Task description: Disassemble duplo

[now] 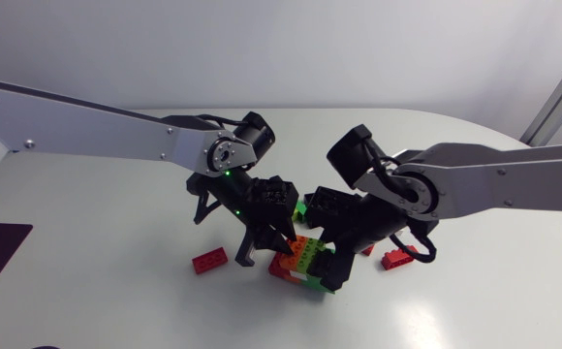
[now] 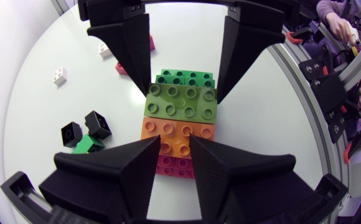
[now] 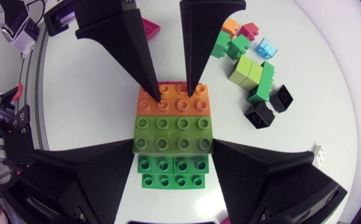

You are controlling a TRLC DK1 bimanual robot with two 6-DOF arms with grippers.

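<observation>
A stepped stack of studded plastic building bricks [image 1: 300, 260] stood near the middle of the white tabletop [image 1: 475, 301], and both my arms met over it. From one end of the stack to the other ran a magenta brick [image 2: 174, 167], an orange brick [image 3: 173, 99], a light-green brick [image 3: 174, 134] and a pair of dark-green bricks [image 3: 171, 173], all joined. My right fingers [image 3: 93, 180] stood wide apart and pressed the light-green brick from its two short ends, gripping it. My left fingers [image 2: 124, 177] were set close together with their tips down on the orange brick's studded top; whether they pinched it or only rested there, I could not tell. On my left arm's side of the stack lay a loose red brick [image 1: 208, 260], apart from it, and on my right arm's side another red brick [image 1: 397, 259]. Two black cube bricks [image 3: 269, 106] lay near the stack, beside a loose heap of green, orange, red and blue bricks [image 3: 248, 70]. A small white brick [image 2: 59, 75] lay farther from the stack.
</observation>
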